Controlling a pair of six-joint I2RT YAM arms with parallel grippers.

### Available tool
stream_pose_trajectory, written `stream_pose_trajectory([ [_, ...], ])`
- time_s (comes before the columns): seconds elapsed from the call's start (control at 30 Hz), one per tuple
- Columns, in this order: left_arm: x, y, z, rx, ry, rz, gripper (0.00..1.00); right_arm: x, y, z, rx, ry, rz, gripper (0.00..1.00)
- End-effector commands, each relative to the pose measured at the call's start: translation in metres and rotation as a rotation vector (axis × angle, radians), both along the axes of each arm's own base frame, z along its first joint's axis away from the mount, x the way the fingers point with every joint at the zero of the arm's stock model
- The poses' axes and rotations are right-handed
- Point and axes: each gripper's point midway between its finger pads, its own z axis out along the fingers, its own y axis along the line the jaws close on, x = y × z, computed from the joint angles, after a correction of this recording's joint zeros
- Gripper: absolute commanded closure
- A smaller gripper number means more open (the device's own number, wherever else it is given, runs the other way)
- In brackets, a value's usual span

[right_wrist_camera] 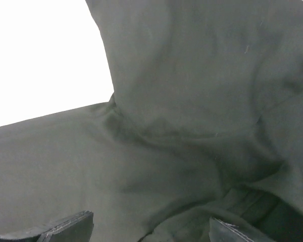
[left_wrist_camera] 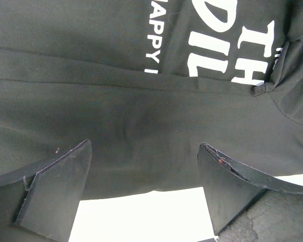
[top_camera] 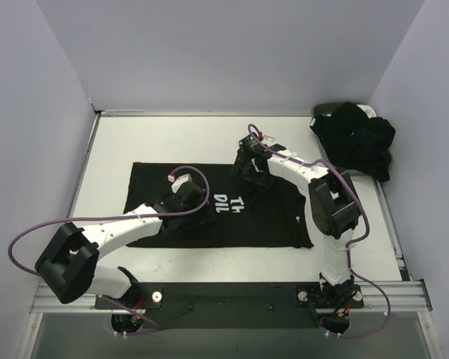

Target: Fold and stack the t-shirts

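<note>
Bench (top_camera: 209,138): white, walled on three sides, with both arms bolted at the near edge.
Lettered t-shirt (top_camera: 269,224): black, spread flat across the middle of the bench, its long side running left to right; a crease runs along the cloth (left_wrist_camera: 116,121) in the left wrist view.
Pile of t-shirts (top_camera: 359,142): black, crumpled in a heap at the far right corner, draped over the basket.
Basket (top_camera: 325,112): dark, only its far left rim showing past the heap.
Left claw (top_camera: 187,202): over the shirt's left half, fingers (left_wrist_camera: 55,186) spread wide, nothing between them.
Right claw (top_camera: 251,168): at the shirt's far edge near the middle, fingers (right_wrist_camera: 65,227) spread, above rumpled cloth.
Lettering (top_camera: 230,203): white print on the chest, between the two claws.
</note>
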Motion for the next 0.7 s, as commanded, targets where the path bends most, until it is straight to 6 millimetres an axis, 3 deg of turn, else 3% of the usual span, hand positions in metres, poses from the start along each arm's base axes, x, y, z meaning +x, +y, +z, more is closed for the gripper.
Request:
stream_pose_trajectory([
  [0.0, 0.002, -0.003, 0.008, -0.021, -0.034, -0.004, 0.04, 0.018, -0.018, 0.073, -0.058, -0.238, 0.020, 0.00],
  [0.07, 0.003, -0.002, 0.013, -0.019, -0.043, -0.002, 0.04, 0.009, -0.037, 0.082, -0.111, -0.267, 0.009, 0.00],
  [0.1, 0.002, 0.000, 0.013, -0.013, -0.044, -0.001, 0.04, 0.004, -0.044, 0.103, -0.112, -0.316, 0.015, 0.00],
  [0.13, 0.002, 0.005, 0.014, 0.002, -0.051, 0.006, 0.04, -0.006, -0.057, 0.098, -0.152, -0.310, 0.008, 0.00],
  [0.17, 0.003, 0.007, 0.019, 0.005, -0.068, 0.008, 0.04, -0.014, -0.064, 0.115, -0.145, -0.351, -0.001, 0.00],
  [0.2, 0.002, 0.011, 0.021, 0.014, -0.074, 0.011, 0.04, -0.021, -0.071, 0.115, -0.156, -0.358, -0.005, 0.00],
  [0.23, 0.004, 0.014, 0.025, 0.015, -0.086, 0.020, 0.04, -0.034, -0.081, 0.104, -0.177, -0.340, -0.003, 0.00],
  [0.3, 0.007, 0.021, 0.032, 0.027, -0.102, 0.033, 0.04, -0.049, -0.090, 0.109, -0.164, -0.359, -0.013, 0.00],
  [0.4, 0.014, 0.034, 0.039, 0.018, -0.100, 0.056, 0.04, -0.071, -0.099, 0.091, -0.157, -0.310, -0.021, 0.00],
  [0.57, 0.031, 0.073, 0.043, 0.046, -0.076, 0.131, 0.04, -0.098, -0.091, 0.063, -0.067, -0.228, -0.008, 0.00],
  [0.67, 0.025, 0.088, 0.030, 0.067, -0.012, 0.168, 0.05, -0.115, -0.084, 0.047, -0.019, -0.175, 0.008, 0.00],
])
